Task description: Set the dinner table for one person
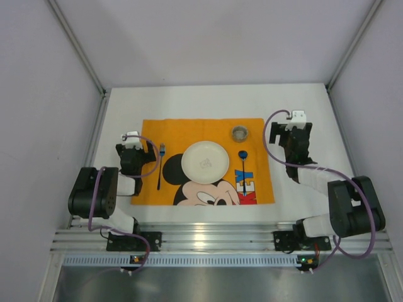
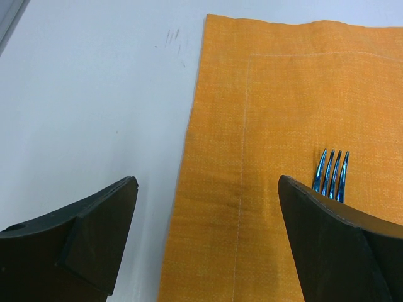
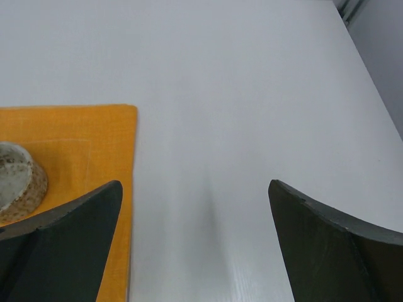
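The white dinner table (image 1: 208,100) carries an orange Mickey Mouse placemat (image 1: 170,129). On it lie a white plate (image 1: 204,162) in the middle, a blue fork (image 1: 160,165) on its left, a blue spoon (image 1: 242,160) on its right and a small speckled cup (image 1: 239,133) at the far right. My left gripper (image 1: 140,146) is open and empty over the placemat's left edge; the fork tines (image 2: 332,173) show by its right finger. My right gripper (image 1: 286,130) is open and empty over bare table, just right of the placemat (image 3: 75,145) and cup (image 3: 19,179).
A silver aluminium rail (image 1: 208,242) runs along the near edge with both arm bases on it. Grey walls with metal posts (image 1: 79,44) close the table on the left, right and back.
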Available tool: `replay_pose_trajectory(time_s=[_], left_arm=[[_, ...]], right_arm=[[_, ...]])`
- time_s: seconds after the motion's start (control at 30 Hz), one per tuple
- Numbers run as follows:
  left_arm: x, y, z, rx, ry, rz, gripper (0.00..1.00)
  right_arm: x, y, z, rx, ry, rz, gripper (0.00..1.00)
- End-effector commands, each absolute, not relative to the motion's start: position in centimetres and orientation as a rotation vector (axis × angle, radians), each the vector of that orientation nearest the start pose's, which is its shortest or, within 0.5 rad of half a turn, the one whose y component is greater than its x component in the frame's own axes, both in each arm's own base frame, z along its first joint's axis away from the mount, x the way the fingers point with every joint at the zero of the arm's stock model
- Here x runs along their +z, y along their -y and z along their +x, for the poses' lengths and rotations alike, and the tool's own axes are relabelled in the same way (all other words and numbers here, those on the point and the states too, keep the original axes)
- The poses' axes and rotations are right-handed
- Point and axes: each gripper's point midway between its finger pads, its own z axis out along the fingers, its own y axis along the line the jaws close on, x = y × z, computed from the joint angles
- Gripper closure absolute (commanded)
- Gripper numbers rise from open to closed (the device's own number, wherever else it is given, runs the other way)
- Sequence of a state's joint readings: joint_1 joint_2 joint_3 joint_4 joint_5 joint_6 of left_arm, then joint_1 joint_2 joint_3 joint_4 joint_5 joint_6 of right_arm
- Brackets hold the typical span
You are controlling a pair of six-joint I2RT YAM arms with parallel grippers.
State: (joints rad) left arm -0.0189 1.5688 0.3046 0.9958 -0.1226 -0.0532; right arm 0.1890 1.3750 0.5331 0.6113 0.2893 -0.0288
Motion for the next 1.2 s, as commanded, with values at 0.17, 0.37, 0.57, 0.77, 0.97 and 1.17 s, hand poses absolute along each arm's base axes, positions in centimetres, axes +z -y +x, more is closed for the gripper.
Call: replay_pose_trajectory(time_s=[0.17, 0.37, 0.57, 0.77, 0.97, 1.17], left_arm=[[8.2, -0.9, 39.1, 0.036, -1.730, -0.117, 0.01], [8.3, -0.9, 39.2, 0.036, -1.729, -0.117, 0.01], [8.3, -0.9, 39.2, 0.036, -1.729, -0.117, 0.01], [8.2, -0.9, 39.2, 0.037, -1.729, -0.116, 0.01], [8.3, -0.9, 39.2, 0.037, -1.727, -0.118, 0.01], [8.2, -0.9, 39.2, 0.037, -1.729, -0.116, 0.01]], right_arm=[[15.1, -3.7, 42.5, 0.021, -1.785, 0.006, 0.00], [15.2, -3.8, 41.3, 0.028, -1.783, -0.022, 0.00], [12.1, -3.4, 40.3, 0.027, -1.856, -0.047, 0.00], [10.6, -2.5, 39.7, 0.024, -1.825, -0.113, 0.00], [13.2, 1.0, 36.2, -0.025, -1.493, 0.013, 0.00], [12.2, 0.5, 38.2, -0.018, -1.591, -0.013, 0.00]])
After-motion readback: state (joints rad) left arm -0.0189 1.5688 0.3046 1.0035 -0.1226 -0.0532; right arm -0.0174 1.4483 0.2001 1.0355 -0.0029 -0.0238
